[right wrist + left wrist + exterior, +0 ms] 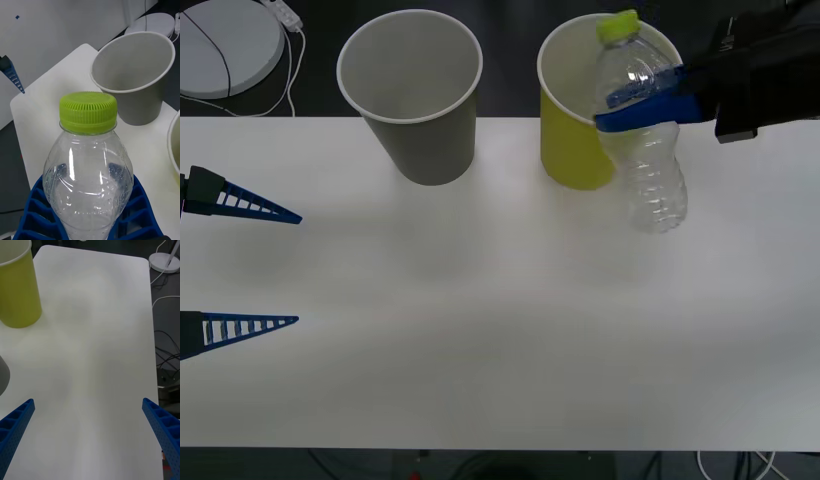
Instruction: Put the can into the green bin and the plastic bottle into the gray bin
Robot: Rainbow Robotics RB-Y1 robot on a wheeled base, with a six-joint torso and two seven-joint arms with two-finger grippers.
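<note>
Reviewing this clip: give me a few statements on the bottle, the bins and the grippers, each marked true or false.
1. The right gripper is shut on the plastic bottle. True.
2. The bottle lies inside the gray bin. False: it is held upright in front of the green bin.
3. The left gripper is open, holding nothing. True.
4. The bottle's cap is off. False: a lime-green cap is screwed on.
5. The gray bin has tipped over. False: it stands upright on the table.
</note>
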